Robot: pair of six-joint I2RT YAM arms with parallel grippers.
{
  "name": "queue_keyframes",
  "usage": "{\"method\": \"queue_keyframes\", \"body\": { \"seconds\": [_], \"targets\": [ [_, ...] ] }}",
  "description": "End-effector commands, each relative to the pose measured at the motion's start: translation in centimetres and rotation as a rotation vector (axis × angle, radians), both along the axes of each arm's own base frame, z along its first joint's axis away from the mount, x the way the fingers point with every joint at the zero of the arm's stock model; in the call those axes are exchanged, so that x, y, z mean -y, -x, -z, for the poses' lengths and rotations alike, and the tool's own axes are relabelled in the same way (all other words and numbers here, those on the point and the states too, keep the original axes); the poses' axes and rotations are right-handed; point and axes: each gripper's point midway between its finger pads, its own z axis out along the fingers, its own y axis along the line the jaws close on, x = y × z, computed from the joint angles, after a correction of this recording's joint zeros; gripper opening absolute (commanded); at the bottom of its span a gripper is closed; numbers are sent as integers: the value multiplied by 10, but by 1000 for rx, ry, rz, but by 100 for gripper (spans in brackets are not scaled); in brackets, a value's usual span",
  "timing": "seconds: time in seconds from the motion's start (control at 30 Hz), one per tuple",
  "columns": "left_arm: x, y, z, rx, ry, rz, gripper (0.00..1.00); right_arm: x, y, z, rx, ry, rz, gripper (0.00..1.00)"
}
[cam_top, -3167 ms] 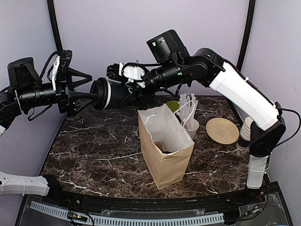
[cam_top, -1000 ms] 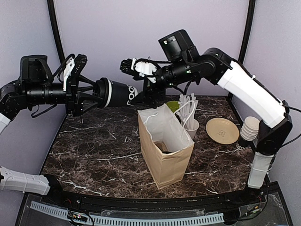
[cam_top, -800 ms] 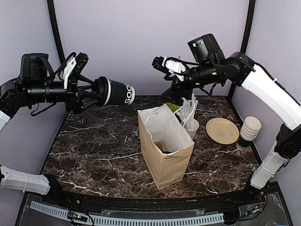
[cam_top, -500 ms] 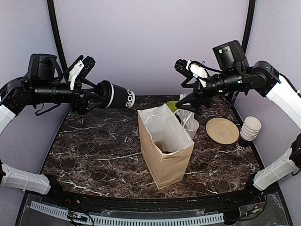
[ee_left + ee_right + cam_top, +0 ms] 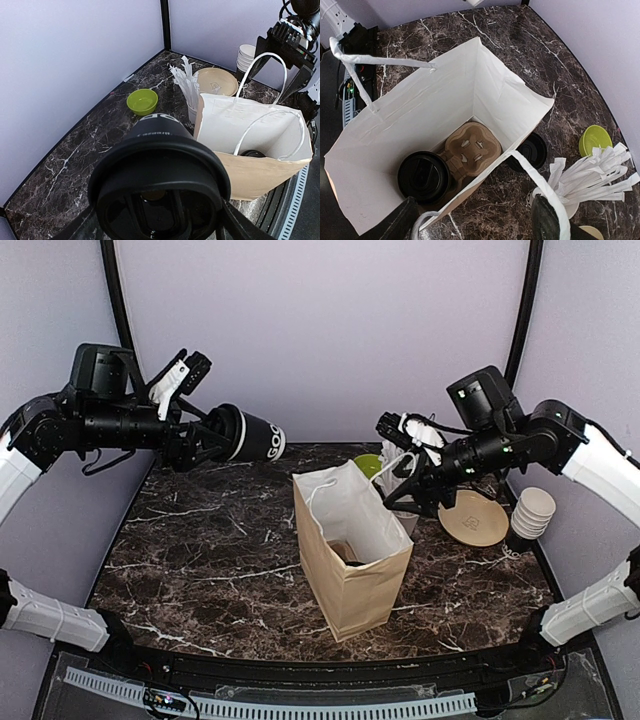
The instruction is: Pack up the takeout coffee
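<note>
From above, my left gripper (image 5: 205, 435) alone grasps the coffee cup (image 5: 250, 437) sideways in the air, left of the paper bag (image 5: 350, 550); my right gripper (image 5: 400, 475) has let go and swung to the bag's right side, jaws wide and empty. My left wrist shows the lid (image 5: 160, 200) close, with the bag beyond. My right wrist looks into the bag: one lidded cup (image 5: 425, 176) sits in the carrier (image 5: 470, 147), so I judge this one goes in next.

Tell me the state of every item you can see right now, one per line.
held coffee cup: lidded, on its side, in the air
left gripper: shut on the held coffee cup
right gripper: open, empty
paper bag: upright, mouth open
cup in bag: lidded, upright in the carrier
cup carrier: inside the bag, visible slot empty
green bowl: upright, empty
straw cup: upright, full of wrapped straws
</note>
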Motion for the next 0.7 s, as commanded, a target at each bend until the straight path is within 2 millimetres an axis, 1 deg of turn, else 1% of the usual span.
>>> {"method": "queue_keyframes", "body": {
  "seconds": [0.0,0.13,0.3,0.37,0.43,0.5,0.57,0.6,0.67],
  "targets": [
    [-4,-3,-12,14,-3,-33,76,-4,-4,-5,-20,-49,31,68],
    [-9,-4,-20,30,-6,-56,76,-21,0,6,-106,-55,-15,54],
    [-16,0,-32,56,-17,-63,76,-36,-11,17,-164,-26,-9,48],
    [-19,1,-36,64,-20,-64,76,-40,-14,16,-166,-25,-6,40],
    [-21,3,-39,74,-19,-65,76,-43,-18,12,-159,-31,-6,28],
    [-23,5,-43,85,-13,-66,76,-48,-23,9,-146,-36,-7,13],
    [-25,8,-48,98,-7,-67,76,-54,-26,6,-142,-39,-15,3],
    [-27,10,-50,105,-1,-67,76,-59,-27,6,-148,-40,-27,0],
    [-31,15,-59,124,10,-66,76,-71,-24,0,-164,-55,-65,0]
  ]
}}
